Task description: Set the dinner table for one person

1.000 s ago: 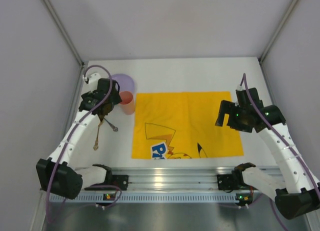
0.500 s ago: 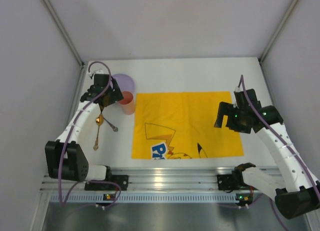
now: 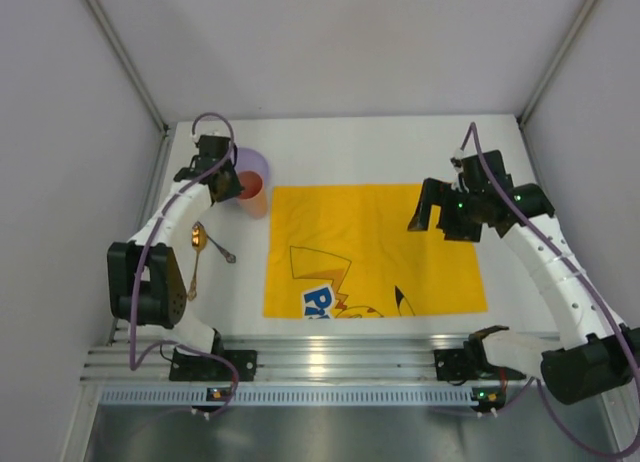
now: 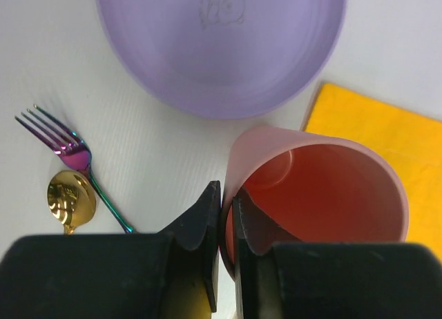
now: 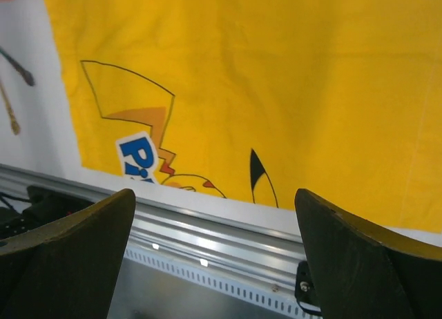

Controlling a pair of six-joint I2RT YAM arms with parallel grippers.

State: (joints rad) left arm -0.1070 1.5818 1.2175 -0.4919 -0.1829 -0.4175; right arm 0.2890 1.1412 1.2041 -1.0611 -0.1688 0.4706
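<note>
Left fingers (image 4: 206, 219) clamp the pink cup (image 4: 324, 195) by its 9 o'clock wall; it still stands on the table, beside the purple plate (image 4: 221, 50) at 12. Right fingers (image 5: 76, 243) hang spread, empty, over the yellow mat (image 5: 290, 77).

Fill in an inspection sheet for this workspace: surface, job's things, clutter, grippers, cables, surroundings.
Surface: white dinner table, yellow cartoon mat spread flat on it.
Job's things: purple dish, pink cup, fork and gold spoon, all left of the mat.
Clutter: nothing seen.
Grippers: left gripper shut on the cup's wall; right gripper open, empty, over the mat.
Cables: purple cables run along both arms.
Surroundings: aluminium rail at near edge; grey walls.
</note>
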